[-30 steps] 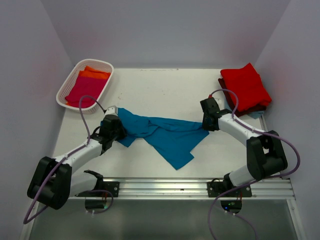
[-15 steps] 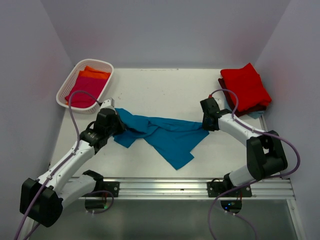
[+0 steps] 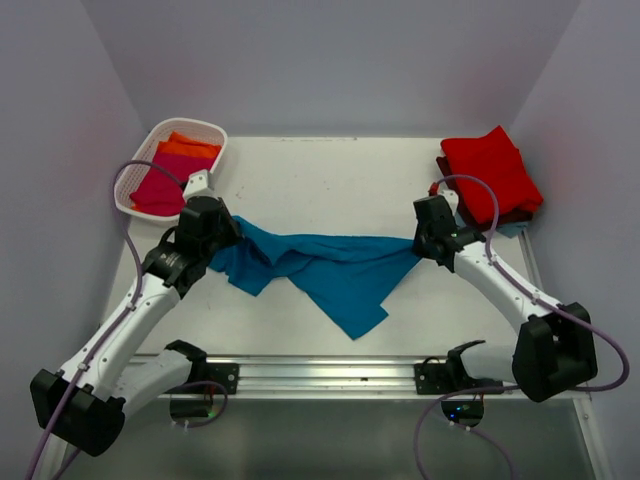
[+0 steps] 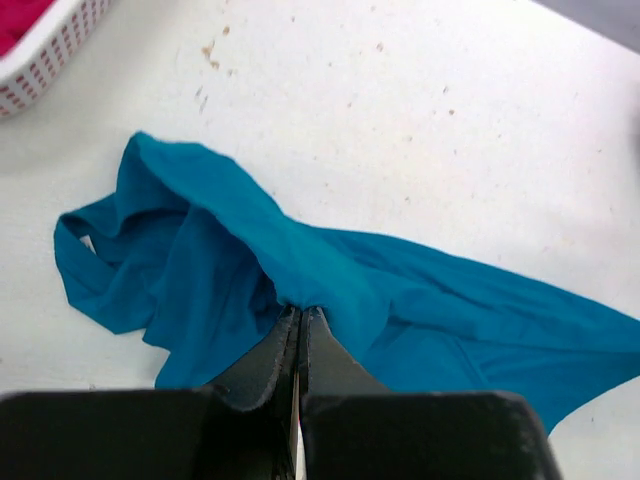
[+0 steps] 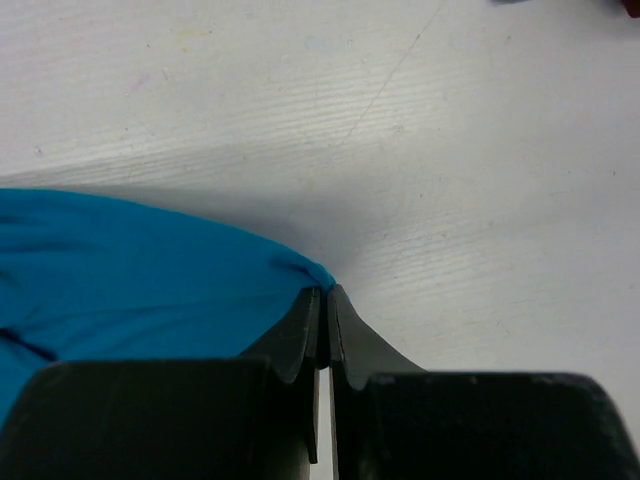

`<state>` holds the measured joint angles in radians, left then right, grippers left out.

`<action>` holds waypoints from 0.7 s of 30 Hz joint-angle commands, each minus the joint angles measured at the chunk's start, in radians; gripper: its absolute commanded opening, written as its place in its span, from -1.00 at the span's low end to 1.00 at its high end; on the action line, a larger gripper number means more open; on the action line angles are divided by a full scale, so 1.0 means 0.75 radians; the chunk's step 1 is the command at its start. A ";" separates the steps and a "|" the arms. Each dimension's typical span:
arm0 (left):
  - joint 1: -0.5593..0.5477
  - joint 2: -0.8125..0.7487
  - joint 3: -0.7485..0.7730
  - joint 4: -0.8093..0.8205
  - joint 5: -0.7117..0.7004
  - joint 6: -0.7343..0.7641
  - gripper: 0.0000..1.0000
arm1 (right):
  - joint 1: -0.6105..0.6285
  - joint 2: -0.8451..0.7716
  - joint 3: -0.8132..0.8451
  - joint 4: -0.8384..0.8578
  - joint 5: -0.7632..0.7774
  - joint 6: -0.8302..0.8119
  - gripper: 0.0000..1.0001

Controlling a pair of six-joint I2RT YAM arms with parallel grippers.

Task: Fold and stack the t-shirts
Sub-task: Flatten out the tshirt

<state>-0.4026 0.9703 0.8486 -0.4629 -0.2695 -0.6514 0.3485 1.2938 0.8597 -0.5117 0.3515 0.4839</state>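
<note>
- Left gripper: clamped tight on one end of the teal t-shirt.
- Right gripper: clamped tight on the opposite end.
- Shirt spans between them, only partly resting on the table.

teal t-shirt: soft matt cloth, all wrinkly | red t-shirt: same sort of matt cloth, smoother where folded | table: white, matt, bit scuffed and speckled | basket: white plastic lattice, slight sheen | left gripper, right gripper: black, matt, plastic-looking | rail: ribbed bare metal, dull shine
</note>
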 commanded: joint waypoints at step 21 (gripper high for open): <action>-0.007 -0.044 0.167 -0.070 -0.087 0.077 -1.00 | -0.029 0.167 0.026 -0.044 0.153 0.158 -0.13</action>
<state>-0.4026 0.9417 0.9474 -0.5205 -0.3176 -0.6167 0.3454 1.4014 0.8867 -0.5606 0.3988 0.5400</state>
